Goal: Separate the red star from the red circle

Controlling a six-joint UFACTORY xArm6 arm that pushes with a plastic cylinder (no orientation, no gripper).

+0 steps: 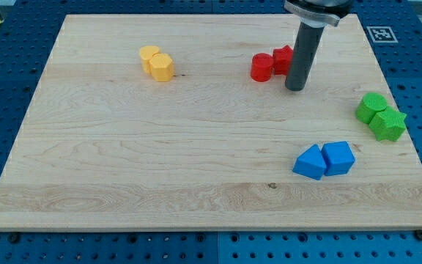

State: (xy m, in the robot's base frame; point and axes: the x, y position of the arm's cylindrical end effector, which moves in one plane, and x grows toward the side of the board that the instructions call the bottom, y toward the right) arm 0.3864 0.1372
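Nearest the camera, two blue blocks (324,160) are seen touching on a pale, grained wooden board (160,169). No pincer is fitted: my tip (294,89) is planted just beside the red star (283,59), on its lower right, and nothing is held. That star, partly hidden and so perhaps misjudged in shape, touches the red circle (261,67). Two yellow blocks (157,63) and two green blocks (381,116) are paired elsewhere.
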